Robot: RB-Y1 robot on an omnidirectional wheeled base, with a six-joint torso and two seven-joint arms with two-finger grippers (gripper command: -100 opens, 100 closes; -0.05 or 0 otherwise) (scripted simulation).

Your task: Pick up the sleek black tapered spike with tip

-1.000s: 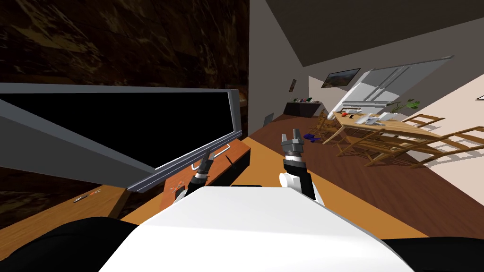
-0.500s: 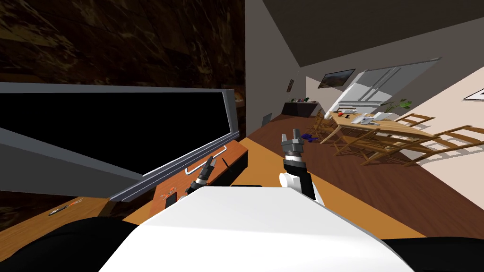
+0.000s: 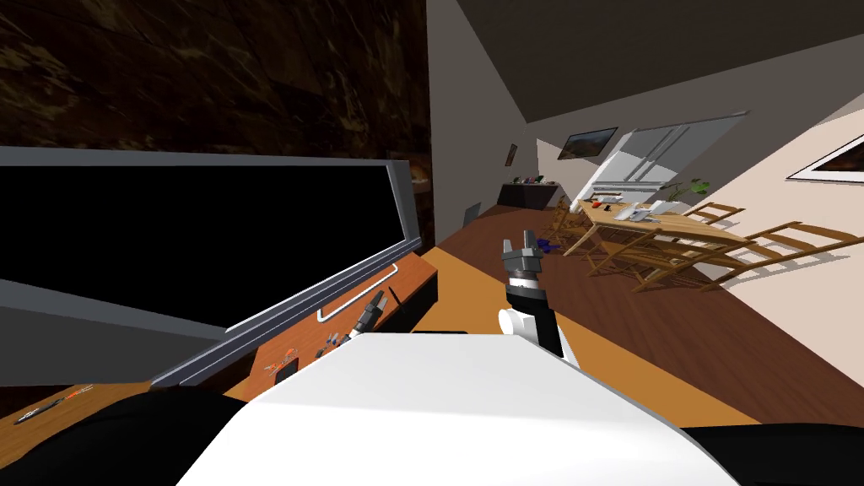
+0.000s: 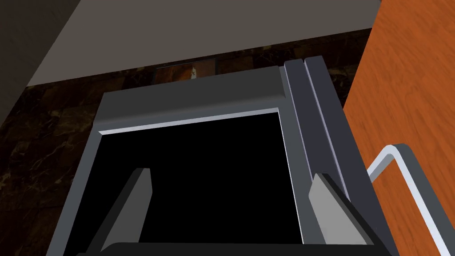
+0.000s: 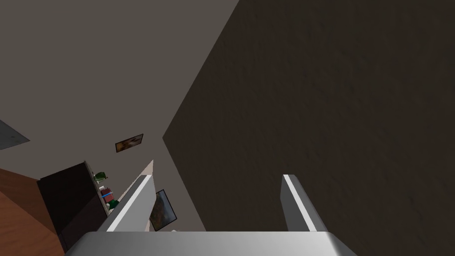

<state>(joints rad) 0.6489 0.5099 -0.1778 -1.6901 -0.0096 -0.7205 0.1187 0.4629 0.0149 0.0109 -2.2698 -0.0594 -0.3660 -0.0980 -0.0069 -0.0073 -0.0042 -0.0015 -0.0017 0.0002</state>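
Gaping left pincer (image 4: 232, 174) — beside grey handle (image 4: 412, 178)

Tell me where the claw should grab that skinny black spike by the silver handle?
Around the middle of the black spike, I think: it is thin and stands tilted on the wooden panel. Come sideways from the silver handle side, where the open left claw sits, one finger each side.

My left tool (image 3: 377, 302) has light grey fingers (image 4: 333, 213) on a dark body, and the spike (image 3: 394, 297) just beside it is plain black. At centre, the drawer front (image 3: 308, 342) is reddish-orange wood grain with a silver handle (image 3: 359, 294). At left, a grey frame (image 3: 396, 211) rims a black area. The upper-left wall (image 3: 211, 76) is dark brown and marbled. The table (image 3: 666, 221) at right is pale wood.
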